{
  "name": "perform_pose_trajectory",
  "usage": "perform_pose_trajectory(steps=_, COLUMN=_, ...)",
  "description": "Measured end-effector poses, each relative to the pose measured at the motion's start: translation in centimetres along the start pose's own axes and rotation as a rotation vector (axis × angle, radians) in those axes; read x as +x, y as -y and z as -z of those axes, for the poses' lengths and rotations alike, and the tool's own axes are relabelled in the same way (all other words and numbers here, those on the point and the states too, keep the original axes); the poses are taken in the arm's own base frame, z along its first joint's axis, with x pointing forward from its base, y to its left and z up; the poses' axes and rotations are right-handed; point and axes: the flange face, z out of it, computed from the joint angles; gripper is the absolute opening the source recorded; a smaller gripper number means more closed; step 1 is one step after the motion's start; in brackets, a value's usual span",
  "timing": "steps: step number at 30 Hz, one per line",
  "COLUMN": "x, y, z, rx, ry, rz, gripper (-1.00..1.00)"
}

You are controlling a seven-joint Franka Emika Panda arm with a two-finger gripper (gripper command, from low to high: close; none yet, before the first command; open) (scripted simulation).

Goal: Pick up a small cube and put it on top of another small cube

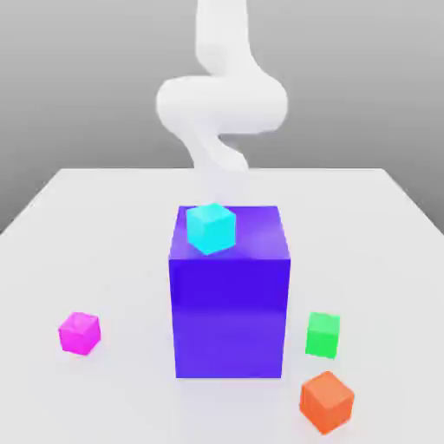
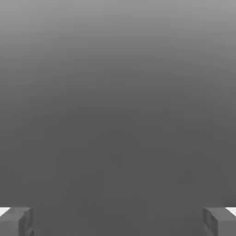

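The small magenta cube [image 1: 80, 333] rests on the white table toward the exterior view's left, near the front. The small green cube [image 1: 323, 335] sits on the table toward the exterior view's right, close beside the big block. The two cubes lie far apart with the block between them. My white arm [image 1: 221, 104] curls up behind the block at the far side of the table. In the hand view my gripper [image 2: 118, 222] is open. Its grey fingertips [image 2: 18, 221] stand wide apart with nothing between them, against plain grey background.
A tall blue-violet block [image 1: 230, 303] stands mid-table with a cyan cube [image 1: 211, 228] on its top. An orange cube [image 1: 327, 401] lies at the front, just ahead of the green one. The table [image 1: 104, 243] spreads wide to both sides.
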Motion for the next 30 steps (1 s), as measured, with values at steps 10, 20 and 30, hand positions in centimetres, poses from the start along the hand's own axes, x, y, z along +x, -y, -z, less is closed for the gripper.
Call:
perform_pose_trajectory(steps=10, x=0.5, y=-17.0, z=-21.1, rx=-0.355, ry=0.158, rz=-0.077, gripper=0.00)
perform_pose_trajectory(steps=20, x=-8.8, y=-38.0, z=-30.7, rx=-0.544, ry=0.417, rz=-0.237, gripper=0.00)
perform_pose_trajectory(steps=30, x=-13.9, y=-42.9, z=-36.1, rx=-0.555, ry=0.461, rz=-0.254, gripper=-1.00)
